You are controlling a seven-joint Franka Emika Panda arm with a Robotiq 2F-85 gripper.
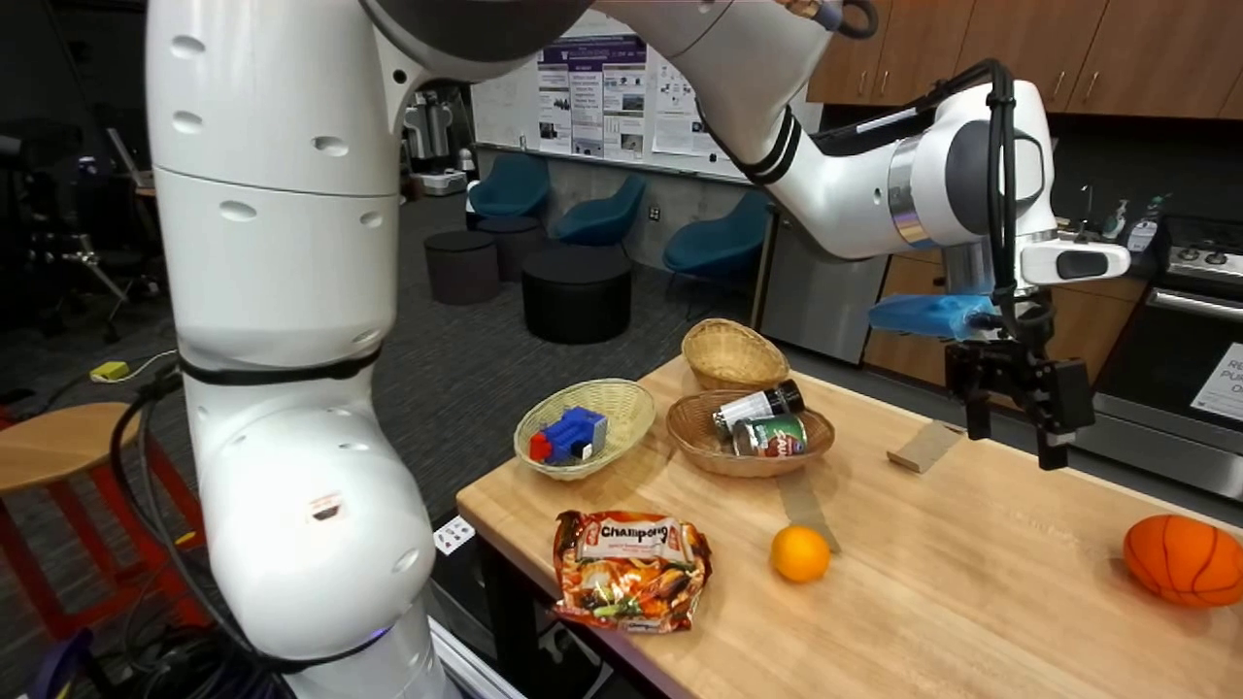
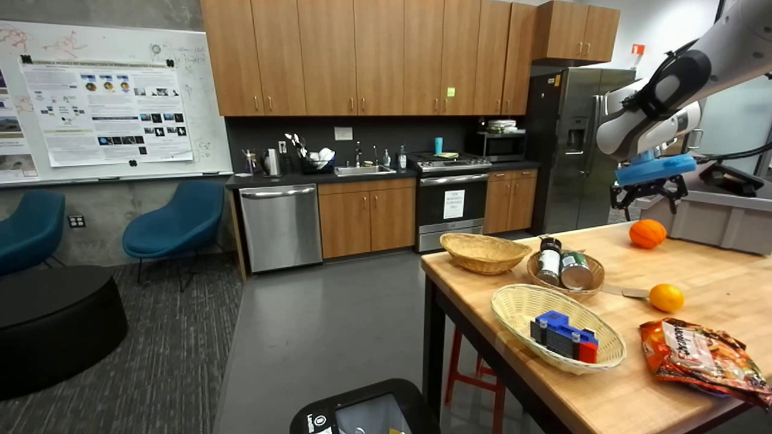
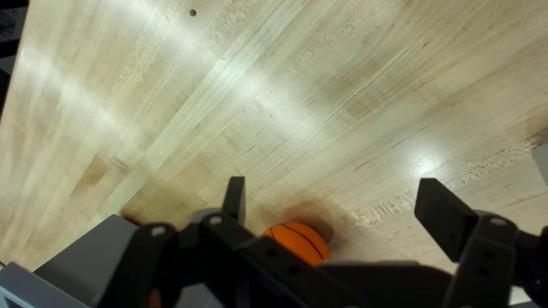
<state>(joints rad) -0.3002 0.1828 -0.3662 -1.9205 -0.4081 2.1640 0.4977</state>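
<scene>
Since its fingers [image 3: 447,218] stand wide apart with no object between them, we enter the gripper [image 1: 1015,442] as unladen, hanging above the wooden table [image 1: 932,582]. Nearest item: one small orange basketball [image 1: 1185,560], resting on the table, at four o'clock from the gripper in an exterior view, at seven in the wrist view, where the gripper partly hides it. We judge it light, perhaps foam or thin rubber, with some give, unlikely to break, apt to roll if nudged; the hold we favour is across its widest girth, one finger either side. Likely hindrance: one grey bin [image 2: 718,223], close by the basketball, at three o'clock from it in an exterior view, its wall liable to crowd a finger. Farther out, by the gripper's clock in an exterior view: one orange [image 1: 800,553], at eight; one brown basket [image 1: 753,467], at nine, holding a green-labelled can [image 1: 769,439] and a black-capped jar [image 1: 753,408]; one tan basket [image 1: 735,354], between nine and ten; one noodle packet [image 1: 631,573], between eight and nine; one pale basket [image 1: 631,408], at nine, holding a blue-and-red block toy [image 1: 575,432].
</scene>
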